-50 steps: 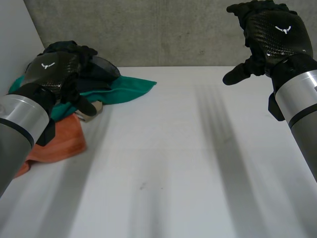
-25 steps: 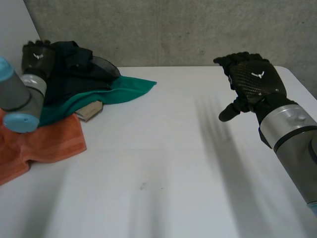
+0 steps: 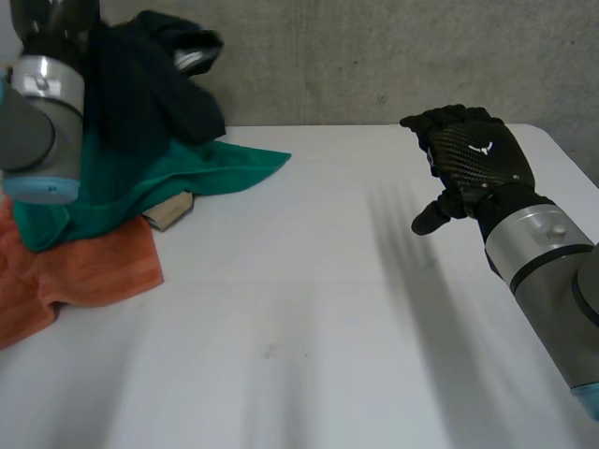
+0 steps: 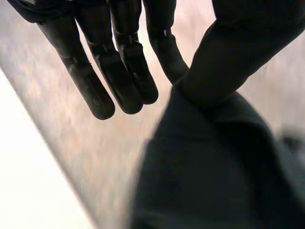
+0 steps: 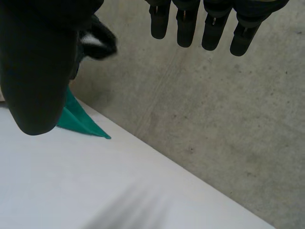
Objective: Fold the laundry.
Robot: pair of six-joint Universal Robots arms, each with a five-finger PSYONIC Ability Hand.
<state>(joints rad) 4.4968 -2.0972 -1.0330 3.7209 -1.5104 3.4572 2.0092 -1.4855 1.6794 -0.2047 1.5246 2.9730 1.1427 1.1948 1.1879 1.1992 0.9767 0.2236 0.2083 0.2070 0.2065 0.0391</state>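
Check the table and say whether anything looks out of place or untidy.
At the table's far left, a green cloth lies draped over an orange towel in an unfolded heap, with a tan item poking out beneath it. The left hand pinches a dark garment, which hangs crumpled above them. Nothing looks damaged.

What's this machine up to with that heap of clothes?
It is starting on laundry to fold. The left hand pinches a dark garment and holds it up over the pile at the left of the table, where a green cloth lies over an orange towel. The right hand hovers open above the table's right side, holding nothing. Nothing is folded yet.
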